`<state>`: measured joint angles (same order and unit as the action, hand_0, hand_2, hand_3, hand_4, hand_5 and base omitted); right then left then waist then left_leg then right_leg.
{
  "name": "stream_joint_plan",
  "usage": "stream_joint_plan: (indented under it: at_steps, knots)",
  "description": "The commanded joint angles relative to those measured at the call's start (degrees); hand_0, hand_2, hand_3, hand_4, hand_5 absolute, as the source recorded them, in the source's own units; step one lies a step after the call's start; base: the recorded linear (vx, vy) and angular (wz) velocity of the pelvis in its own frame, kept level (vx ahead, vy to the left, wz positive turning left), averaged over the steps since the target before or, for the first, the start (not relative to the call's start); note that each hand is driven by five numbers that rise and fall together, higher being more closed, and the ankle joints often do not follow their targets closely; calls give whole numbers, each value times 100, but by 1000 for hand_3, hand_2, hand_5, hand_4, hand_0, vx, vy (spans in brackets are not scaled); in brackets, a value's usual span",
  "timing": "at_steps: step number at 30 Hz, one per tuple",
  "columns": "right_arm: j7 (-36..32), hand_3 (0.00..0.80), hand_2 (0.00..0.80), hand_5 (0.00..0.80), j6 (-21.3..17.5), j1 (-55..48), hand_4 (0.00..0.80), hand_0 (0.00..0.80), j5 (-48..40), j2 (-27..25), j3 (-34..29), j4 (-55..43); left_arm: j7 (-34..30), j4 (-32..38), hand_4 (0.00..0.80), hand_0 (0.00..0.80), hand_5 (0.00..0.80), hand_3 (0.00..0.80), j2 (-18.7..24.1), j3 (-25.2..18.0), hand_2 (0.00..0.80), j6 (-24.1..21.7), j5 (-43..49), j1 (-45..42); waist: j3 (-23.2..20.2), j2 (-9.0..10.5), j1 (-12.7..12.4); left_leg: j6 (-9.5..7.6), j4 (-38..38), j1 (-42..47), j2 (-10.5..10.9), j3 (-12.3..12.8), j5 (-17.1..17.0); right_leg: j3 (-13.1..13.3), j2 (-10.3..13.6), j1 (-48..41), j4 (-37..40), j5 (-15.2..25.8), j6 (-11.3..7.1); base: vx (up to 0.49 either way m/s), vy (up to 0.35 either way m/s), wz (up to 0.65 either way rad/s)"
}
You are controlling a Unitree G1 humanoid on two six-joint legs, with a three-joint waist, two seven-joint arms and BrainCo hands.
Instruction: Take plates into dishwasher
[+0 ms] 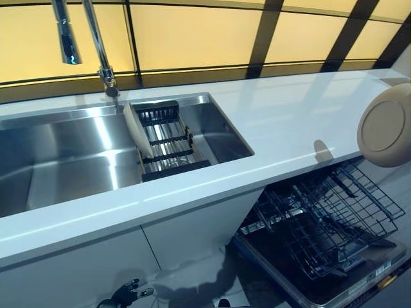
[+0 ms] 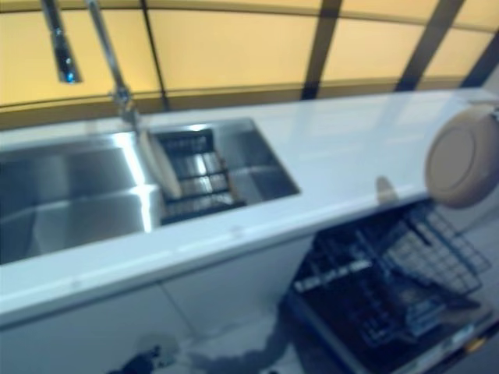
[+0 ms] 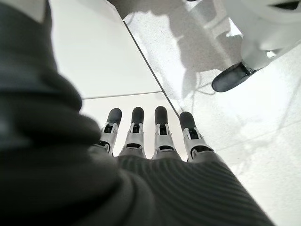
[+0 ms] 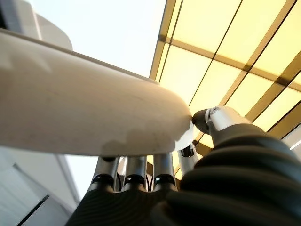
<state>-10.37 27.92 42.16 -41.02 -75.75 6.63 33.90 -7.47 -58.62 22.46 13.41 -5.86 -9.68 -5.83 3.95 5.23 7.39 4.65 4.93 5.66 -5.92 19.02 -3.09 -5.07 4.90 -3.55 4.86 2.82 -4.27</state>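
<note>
A beige plate hangs on edge at the far right, above the counter's end and the open dishwasher's lower rack. In the right wrist view my right hand holds this plate, thumb on the rim and fingers behind it. A second beige plate leans upright in the black drying rack inside the sink. My left hand hangs low by the white cabinet fronts, fingers straight and holding nothing; it also shows at the bottom of the left eye view.
A steel sink with a tall tap takes up the left of the white counter. The dishwasher door lies open below the counter's right part, with the wire rack pulled out over it.
</note>
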Motion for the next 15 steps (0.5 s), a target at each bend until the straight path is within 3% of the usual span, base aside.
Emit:
stream_joint_plan:
  at_steps: [1, 15]
  knots:
    - [-154, 800, 800, 800, -168, 44, 800, 800, 249, -432, -423, -137, -97, -221, 0, 0, 0, 0, 152, -26, 0, -119, 95, 328, -120, 221, -88, -193, -212, 401, -78, -126, 726, -62, 259, 236, -148, 248, -519, -9, 2, -7]
    - [-985, 800, 800, 800, -262, -1572, 800, 800, 812, -62, -1412, -527, -244, -260, 0, 0, 0, 0, 136, -98, 0, -89, 219, 433, -86, 191, 165, -230, -288, 481, -113, 92, 841, 73, 241, 381, -170, 316, -559, -2, -7, -10]
